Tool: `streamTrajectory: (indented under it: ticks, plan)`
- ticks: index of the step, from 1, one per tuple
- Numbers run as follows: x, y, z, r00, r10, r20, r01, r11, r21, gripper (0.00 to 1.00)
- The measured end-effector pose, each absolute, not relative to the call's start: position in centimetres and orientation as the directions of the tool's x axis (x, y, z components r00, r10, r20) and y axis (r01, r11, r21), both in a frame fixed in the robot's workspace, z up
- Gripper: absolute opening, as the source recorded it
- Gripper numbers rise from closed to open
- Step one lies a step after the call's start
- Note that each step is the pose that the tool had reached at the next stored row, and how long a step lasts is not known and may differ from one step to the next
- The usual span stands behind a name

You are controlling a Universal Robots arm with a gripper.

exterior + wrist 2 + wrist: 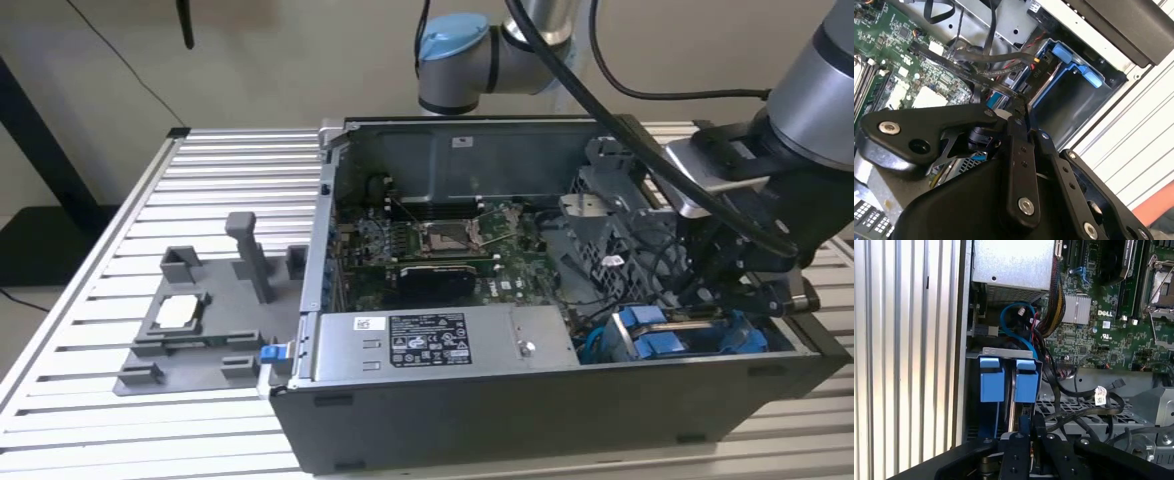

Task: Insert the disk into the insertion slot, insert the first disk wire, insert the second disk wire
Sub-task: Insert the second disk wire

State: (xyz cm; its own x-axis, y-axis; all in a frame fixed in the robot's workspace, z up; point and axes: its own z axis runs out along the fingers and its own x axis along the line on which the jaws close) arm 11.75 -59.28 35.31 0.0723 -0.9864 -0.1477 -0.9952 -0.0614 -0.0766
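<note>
The disk (1026, 386) stands on its edge in the insertion slot (1004, 351), with its blue frame end facing out. A second blue end tab (991, 382) sits just beside it, on the side nearer the case wall. The slot is in a corner of the black computer case (534, 410), at the exterior view's right, next to the grey power box (427, 345).

The hand (1029, 421) is right at the disk's blue end, and it looks like it is touching it or almost touching it. In the second wrist view the hand (1023, 107) has its two black fingers (1016, 150) drawn close together at the tips. I cannot tell if something thin is pinched between them. A flat black wire (969, 70) ends just beside the tips.

In the exterior view the hand (714, 295) points down into the case. The grey arm (814, 90) comes in from the exterior view's right and bends down over the case wall. A joint with a blue cap (447, 40) shows behind the case.

A thin blue wire (1014, 322) loops above the disk, near the green board (1104, 335). More black wires (1079, 415) lie over a grey metal grid close by.

The case rests on a ribbed metal bench (80, 300). A grey holder (200, 330) lies on the bench, well apart from the hand, at the exterior view's left.
</note>
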Motion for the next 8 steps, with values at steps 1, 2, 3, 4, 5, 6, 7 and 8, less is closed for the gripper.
streamTrajectory:
  ticks: [1,2,3,4,5,6,7,8]
  plan:
    - [11.80,-59.28,35.30,0.072,-0.986,-0.148,-0.995,-0.062,-0.076,0.15]
    - [11.85,-59.28,35.29,0.072,-0.986,-0.148,-0.995,-0.062,-0.075,0.15]
    - [11.85,-59.29,35.28,0.072,-0.986,-0.148,-0.995,-0.061,-0.075,0.15]
    - [11.85,-59.29,35.25,0.071,-0.986,-0.148,-0.995,-0.060,-0.075,0.15]
    - [11.86,-59.29,35.21,0.068,-0.986,-0.150,-0.996,-0.057,-0.075,0.15]
    - [11.86,-59.29,35.18,0.065,-0.986,-0.155,-0.996,-0.054,-0.076,0.15]
    - [11.86,-59.29,35.14,0.062,-0.985,-0.159,-0.996,-0.051,-0.076,0.15]
    - [11.86,-59.28,35.08,0.060,-0.985,-0.161,-0.996,-0.048,-0.076,0.15]
